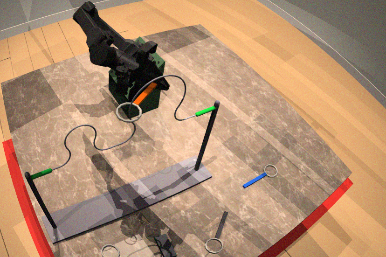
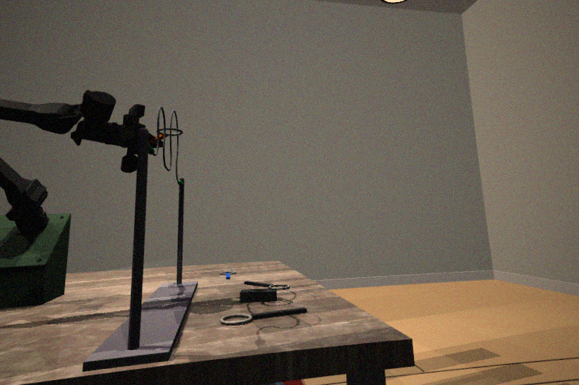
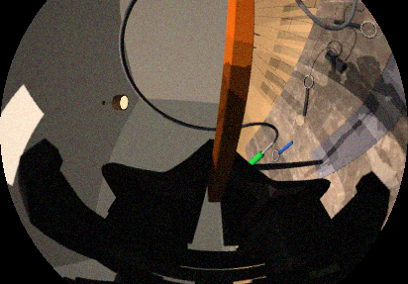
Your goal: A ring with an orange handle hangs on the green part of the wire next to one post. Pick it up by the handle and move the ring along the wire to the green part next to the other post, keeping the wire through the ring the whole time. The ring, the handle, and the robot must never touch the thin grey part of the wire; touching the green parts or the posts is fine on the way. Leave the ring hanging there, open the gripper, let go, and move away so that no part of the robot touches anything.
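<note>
Here, the end effector (image 1: 157,83) (image 3: 216,143) is closed around the orange handle (image 1: 145,93) (image 2: 159,136) (image 3: 235,61); just beyond its fingertips, the ring (image 1: 117,113) (image 2: 180,131) encircles the wire's grey part (image 1: 186,86) (image 2: 164,156) (image 3: 124,51), away from both posts (image 1: 205,138) (image 1: 41,202) (image 2: 139,240) (image 2: 180,230).

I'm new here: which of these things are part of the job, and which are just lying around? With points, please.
Part of the job:
- ring with orange handle (image 1: 145,93) (image 3: 238,51), held by the tool (image 1: 157,85)
- curvy grey wire (image 1: 185,86) with green ends
- two black posts (image 1: 205,140) (image 2: 138,249)

Just lying about:
- blue-handled ring (image 1: 254,180) (image 2: 227,275)
- two dark-handled rings (image 1: 221,224) (image 2: 280,312)
- black block (image 1: 165,244) (image 2: 258,295)
</note>
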`<state>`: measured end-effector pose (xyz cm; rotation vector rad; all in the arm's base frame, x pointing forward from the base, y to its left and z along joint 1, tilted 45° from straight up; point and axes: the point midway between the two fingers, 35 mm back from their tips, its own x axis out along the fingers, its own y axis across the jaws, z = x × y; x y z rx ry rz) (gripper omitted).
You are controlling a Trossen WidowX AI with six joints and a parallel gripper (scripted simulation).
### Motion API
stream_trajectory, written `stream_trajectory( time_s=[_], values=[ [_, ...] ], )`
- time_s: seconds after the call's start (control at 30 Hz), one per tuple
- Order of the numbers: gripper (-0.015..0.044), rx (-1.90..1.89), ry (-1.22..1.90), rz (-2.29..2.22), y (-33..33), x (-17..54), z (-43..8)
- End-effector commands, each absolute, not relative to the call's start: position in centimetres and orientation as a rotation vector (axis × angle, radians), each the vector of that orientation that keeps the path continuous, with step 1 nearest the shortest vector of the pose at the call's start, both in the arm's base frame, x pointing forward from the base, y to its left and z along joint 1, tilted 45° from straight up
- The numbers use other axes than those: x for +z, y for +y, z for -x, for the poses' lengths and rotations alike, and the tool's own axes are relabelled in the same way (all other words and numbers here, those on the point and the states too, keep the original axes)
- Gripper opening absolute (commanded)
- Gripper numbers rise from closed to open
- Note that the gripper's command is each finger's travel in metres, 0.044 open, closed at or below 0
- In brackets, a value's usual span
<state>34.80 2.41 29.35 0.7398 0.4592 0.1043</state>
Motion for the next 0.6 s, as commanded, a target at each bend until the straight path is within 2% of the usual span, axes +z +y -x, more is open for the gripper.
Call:
stream_trajectory(
  time_s=[0.0, 0.57],
  values=[
    [-0.0150, 0.089, 0.464, -0.685, 2.35, 29.25, -34.91],
    [-0.0150, 0.014, 0.474, -0.473, 1.71, 28.76, -34.92]
  ],
)
